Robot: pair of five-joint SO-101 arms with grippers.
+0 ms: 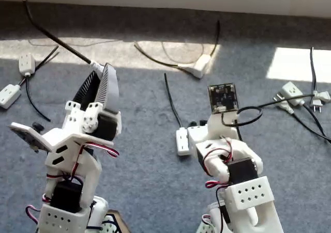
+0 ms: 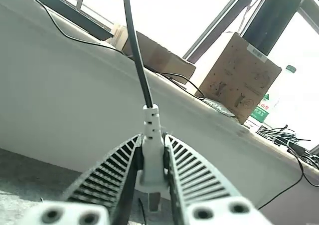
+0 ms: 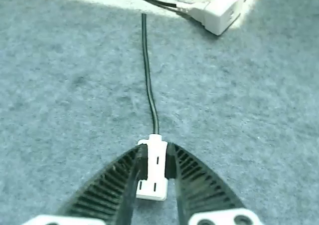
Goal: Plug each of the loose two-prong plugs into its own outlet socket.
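- Where the left arm stands raised off the grey carpet-like tabletop (image 1: 139,114), its black ribbed pincer (image 2: 153,141) is clamped tight on a white two-prong plug with a black cord (image 2: 151,155).
- The plug's long axis is held in line with the pincer. Its cord end is pointed out past the fingertips, and in the high view the cord is led up toward the far left corner.
- The right arm's pincer (image 3: 154,147) is lowered toward the tabletop and closing over a white rectangular outlet socket (image 3: 152,177) near the middle of the tabletop.
- This socket is laid flat with its slotted face upward and its long axis running near to far. Its black cord leaves the far end, straight away from the arm.
- A second white socket on a cord (image 1: 200,66) is seen farther off. Two more white sockets (image 1: 26,63) lie at the left edge and loose white plugs on black cords (image 1: 289,92) at the right.
- A brown cardboard box (image 2: 239,78) behind the left pincer is marked with dark print and a barcode label, too small to be read.
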